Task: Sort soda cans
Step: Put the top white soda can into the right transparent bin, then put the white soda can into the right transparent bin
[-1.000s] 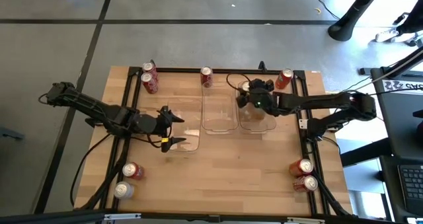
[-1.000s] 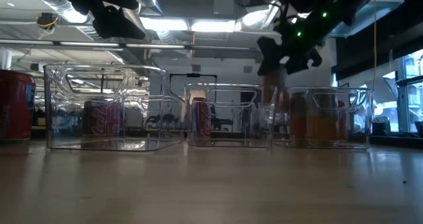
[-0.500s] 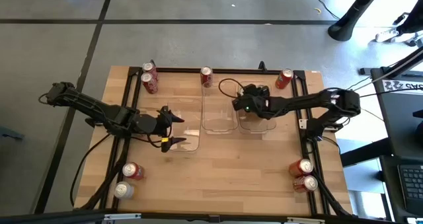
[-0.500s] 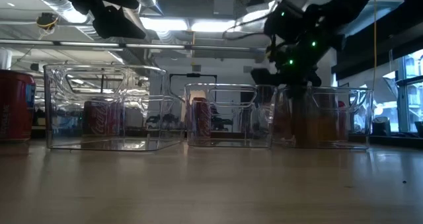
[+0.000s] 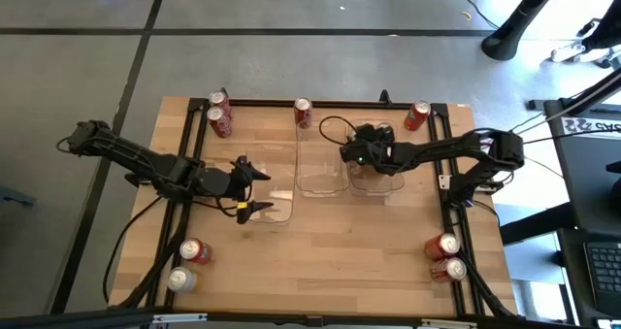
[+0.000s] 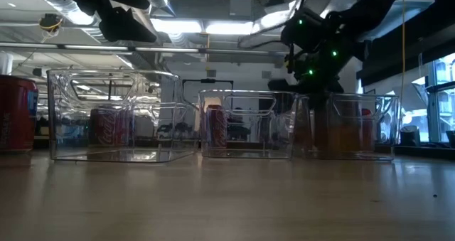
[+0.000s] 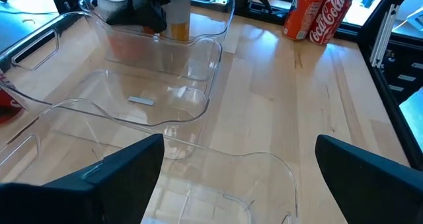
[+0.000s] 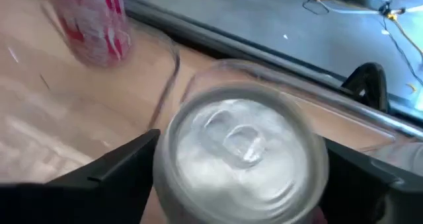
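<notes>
**Obscured items.** In the high view the right gripper (image 5: 367, 156) is covering a gold can inside the right tray (image 5: 396, 185). Its wrist view is showing only the silver top of that gold can (image 8: 241, 141), sitting within the gripper; the can body is hidden beneath the top. Whether the right gripper is clamping the can or is already clear of it cannot be determined. Through the clear walls in the low view, the right tray's contents are appearing only as an orange-tan haze, so the cans inside cannot be counted. A red can (image 8: 99, 19) is cut off at the edge of the right wrist view.

**Left arm.** The left gripper (image 5: 260, 188) is hovering over the left tray (image 5: 283, 213), spread wide and holding nothing.

**Other cans.** Red cans are standing along the far edge (image 5: 304, 113) and at the corners of the table (image 5: 195, 251), outside the trays. The middle tray (image 5: 322, 185) is holding no can.

**Changes.** Compared with one second ago, the right gripper is sitting lower: it was then hanging above the right tray's rim and is now reaching down into the tray. The left arm is staying where it was.
</notes>
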Controlling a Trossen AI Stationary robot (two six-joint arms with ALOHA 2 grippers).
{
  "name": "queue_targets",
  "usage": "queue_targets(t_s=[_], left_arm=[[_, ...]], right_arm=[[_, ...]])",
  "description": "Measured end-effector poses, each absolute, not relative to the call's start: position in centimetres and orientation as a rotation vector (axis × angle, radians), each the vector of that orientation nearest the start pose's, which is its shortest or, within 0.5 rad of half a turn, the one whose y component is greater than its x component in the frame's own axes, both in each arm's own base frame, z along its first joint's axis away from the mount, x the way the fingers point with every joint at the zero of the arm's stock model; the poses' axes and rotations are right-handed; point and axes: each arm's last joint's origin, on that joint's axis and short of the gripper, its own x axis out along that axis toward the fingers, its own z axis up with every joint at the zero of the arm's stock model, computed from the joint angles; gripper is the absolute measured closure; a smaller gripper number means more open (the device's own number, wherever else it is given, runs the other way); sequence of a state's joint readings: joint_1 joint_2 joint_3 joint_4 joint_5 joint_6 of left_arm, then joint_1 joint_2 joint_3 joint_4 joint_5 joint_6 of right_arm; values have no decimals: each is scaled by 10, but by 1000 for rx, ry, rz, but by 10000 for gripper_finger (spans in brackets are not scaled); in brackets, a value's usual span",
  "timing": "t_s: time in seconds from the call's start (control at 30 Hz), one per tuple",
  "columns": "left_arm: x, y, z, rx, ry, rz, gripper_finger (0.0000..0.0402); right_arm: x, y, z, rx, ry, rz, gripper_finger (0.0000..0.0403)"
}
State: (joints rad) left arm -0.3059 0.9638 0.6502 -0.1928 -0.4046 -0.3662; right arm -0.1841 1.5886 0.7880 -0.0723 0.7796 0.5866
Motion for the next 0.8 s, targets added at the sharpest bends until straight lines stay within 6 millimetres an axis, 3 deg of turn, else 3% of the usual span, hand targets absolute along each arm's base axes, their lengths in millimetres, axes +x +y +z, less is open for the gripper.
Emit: queue_targets(t_s=[0.13,0.33,0.6,0.8], left_arm=[[197,-50,256,-184,450,182,20],[197,-50,256,-210,448,188,20],[197,-50,256,-221,449,191,20],[197,-50,255,-224,452,193,20]], right_arm=[[287,-74,166,241,569,-1105,23],[288,-74,171,237,596,-1089,25],[284,-73,202,160,672,-1055,28],[272,-70,229,209,599,-1014,27]])
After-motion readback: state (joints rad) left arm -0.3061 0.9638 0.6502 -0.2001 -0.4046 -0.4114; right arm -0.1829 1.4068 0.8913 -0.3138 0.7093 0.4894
